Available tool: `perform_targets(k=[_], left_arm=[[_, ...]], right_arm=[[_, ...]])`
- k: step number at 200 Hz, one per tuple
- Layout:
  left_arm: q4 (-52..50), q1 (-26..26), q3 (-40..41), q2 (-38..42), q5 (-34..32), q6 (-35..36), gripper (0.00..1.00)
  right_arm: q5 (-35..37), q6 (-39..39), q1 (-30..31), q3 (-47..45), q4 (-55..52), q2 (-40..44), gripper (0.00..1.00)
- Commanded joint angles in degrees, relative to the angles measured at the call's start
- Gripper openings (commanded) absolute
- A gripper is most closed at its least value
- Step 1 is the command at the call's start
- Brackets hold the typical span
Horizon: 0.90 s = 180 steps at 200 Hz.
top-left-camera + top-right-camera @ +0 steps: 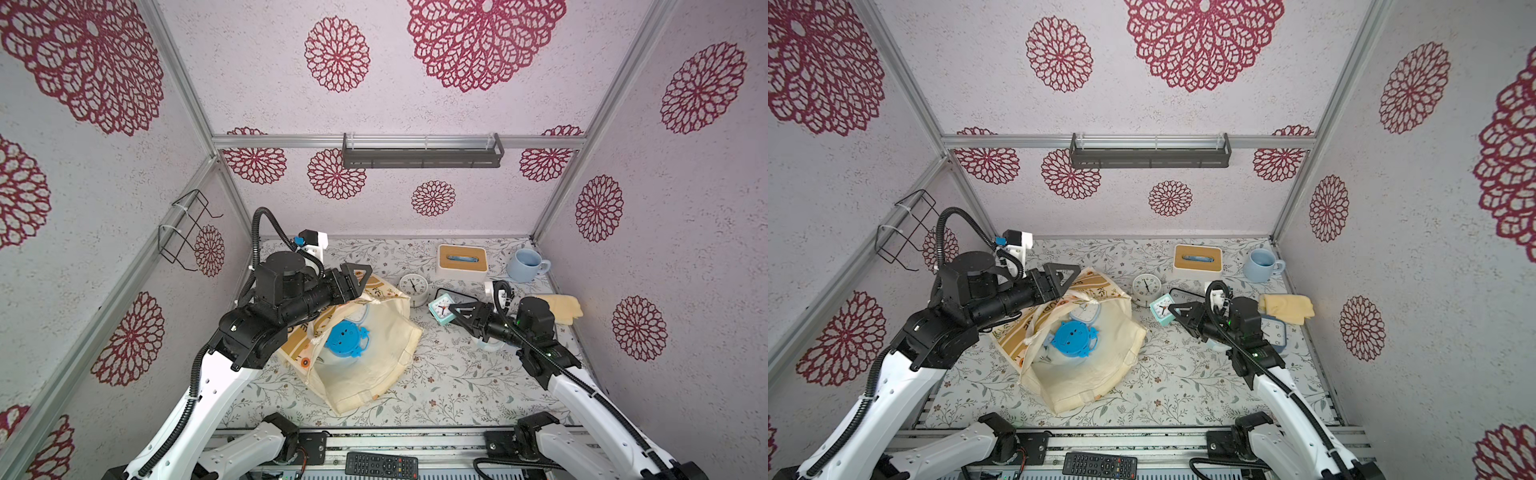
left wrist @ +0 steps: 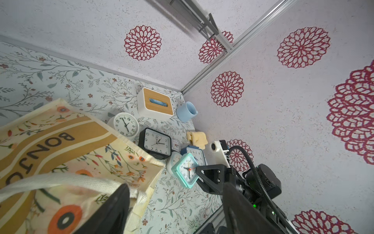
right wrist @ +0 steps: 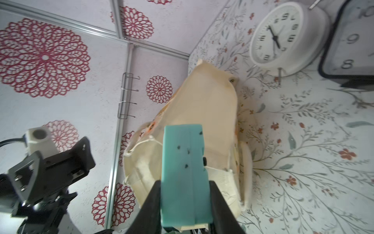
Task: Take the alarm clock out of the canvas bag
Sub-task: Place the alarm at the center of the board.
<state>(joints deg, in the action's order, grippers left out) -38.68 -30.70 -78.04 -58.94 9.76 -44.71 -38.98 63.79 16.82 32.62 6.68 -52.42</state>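
- The mint alarm clock [image 1: 441, 308] is out of the canvas bag [image 1: 374, 361], just off the bag's 2 o'clock side. It is squarish with no clear long axis, and its dial tilts upward.
- The right gripper [image 1: 453, 311] reaches in from 4 o'clock and is clamped across the clock's thin depth, with the clock at its tip.
- The left gripper [image 1: 356, 279], fingers apart, hangs over the bag's 11 o'clock rim.
- A blue alarm clock [image 1: 346, 338] lies inside the bag.
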Motion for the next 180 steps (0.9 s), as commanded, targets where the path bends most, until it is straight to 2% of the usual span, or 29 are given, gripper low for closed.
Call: perform_targets(k=[1,40,131,180], left_arm=[[-3.2,0.2,-0.3,0.0,-0.6,3.1,0.75],[-5.7,0.2,0.2,0.1,-4.7,3.9,0.75],[-6.0,0.4,1.0,1.1,-6.7,4.3,0.75],[-6.1,0.5,0.9,1.2,-6.5,4.3,0.76]], right_arm=[[1.6,-3.3,-0.3,0.6,1.6,-3.6,0.3],[4.6,-7.3,-0.1,2.6,0.8,-13.9,0.3],[6.3,-4.6,4.7,7.7,8.6,-31.9,0.35],[6.5,-2.9,5.3,10.4,11.6,-40.8,0.35]])
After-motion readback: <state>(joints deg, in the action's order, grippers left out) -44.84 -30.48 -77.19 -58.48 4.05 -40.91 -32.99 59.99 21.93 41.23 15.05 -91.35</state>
